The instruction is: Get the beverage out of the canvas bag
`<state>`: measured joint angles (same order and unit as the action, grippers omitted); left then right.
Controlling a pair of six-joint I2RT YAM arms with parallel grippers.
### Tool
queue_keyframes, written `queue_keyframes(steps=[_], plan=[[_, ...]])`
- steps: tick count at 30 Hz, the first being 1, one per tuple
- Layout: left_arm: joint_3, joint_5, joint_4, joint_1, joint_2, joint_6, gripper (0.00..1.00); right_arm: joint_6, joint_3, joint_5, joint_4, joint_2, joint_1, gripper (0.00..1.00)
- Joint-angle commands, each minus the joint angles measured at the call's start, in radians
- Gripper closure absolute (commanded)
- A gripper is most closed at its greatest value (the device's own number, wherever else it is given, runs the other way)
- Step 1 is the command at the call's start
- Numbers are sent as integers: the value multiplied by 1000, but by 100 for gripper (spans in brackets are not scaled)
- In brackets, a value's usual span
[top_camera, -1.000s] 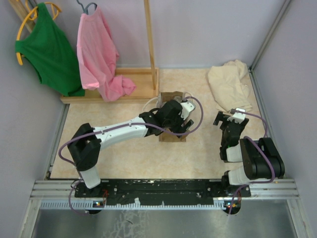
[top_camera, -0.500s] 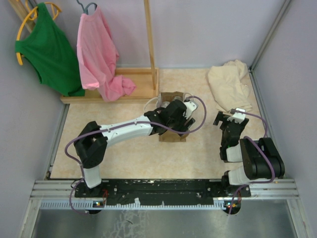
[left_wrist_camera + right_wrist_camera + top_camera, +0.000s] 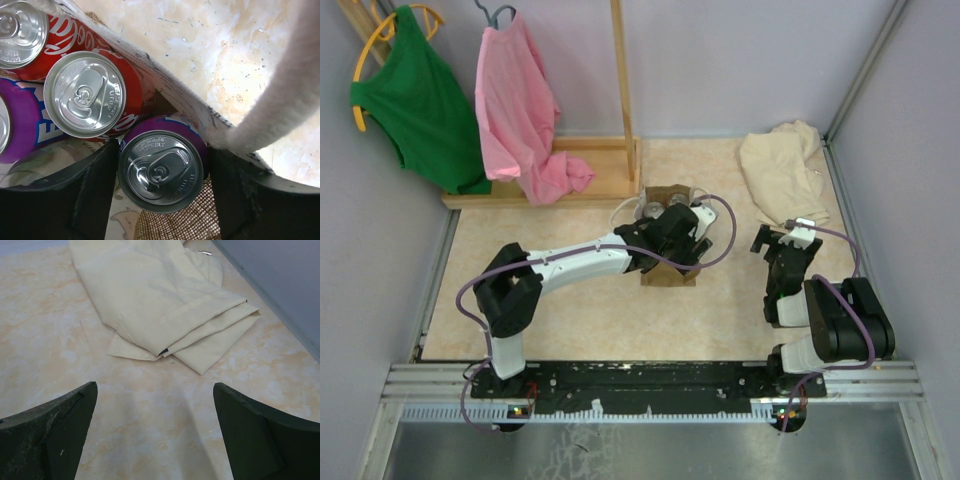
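Left wrist view: left gripper (image 3: 163,154) is down in the mouth of the canvas bag (image 3: 167,87). Its dark fingers (image 3: 85,200) stand spread either side of an upright purple can (image 3: 162,172). Left finger sits right against the can; a thin shadowed gap shows at the right finger. Cannot tell whether the can is actually pinched.

- Same bag, just beside the purple can: a red can (image 3: 85,95), upright and touching it.
- A second red can (image 3: 20,30) and a second purple can (image 3: 22,130) are cut off at the frame's left edge.
- White rope handle (image 3: 285,100) loops across the right side, above the marbled table (image 3: 225,40).

Right wrist view: right gripper (image 3: 154,387) has its fingers wide apart, holding nothing, over bare table. Folded beige cloth (image 3: 150,295) lies ahead, well apart from the fingertips.

Top view: bag stands mid-table, upright, left arm reaching over it. Right arm is tucked at the right side, near the cloth. Pink shirt (image 3: 520,110) and green shirt (image 3: 415,100) hang at the back left.
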<state>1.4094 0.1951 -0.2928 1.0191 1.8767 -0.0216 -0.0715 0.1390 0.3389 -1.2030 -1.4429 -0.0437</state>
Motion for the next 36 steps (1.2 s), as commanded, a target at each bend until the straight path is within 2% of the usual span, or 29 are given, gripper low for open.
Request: queue_keyframes(steps=[1, 6, 9, 21, 30, 36], plan=[[-29, -30, -132, 11, 69, -12, 30, -1, 25, 11, -44, -1, -5, 1], [-26, -36, -132, 11, 65, -8, 64, -2, 25, 11, -43, -1, -6, 1], [-15, -39, -133, 11, 62, 0, 98, -2, 25, 12, -44, -1, -5, 1], [122, -26, -227, 10, -30, 64, 100, -1, 25, 11, -43, 0, -5, 1], [157, -5, -210, 10, -120, 86, 100, -1, 25, 11, -44, -1, -6, 1], [247, 13, -250, 10, -106, 128, 100, -1, 25, 11, -44, 0, -5, 1]])
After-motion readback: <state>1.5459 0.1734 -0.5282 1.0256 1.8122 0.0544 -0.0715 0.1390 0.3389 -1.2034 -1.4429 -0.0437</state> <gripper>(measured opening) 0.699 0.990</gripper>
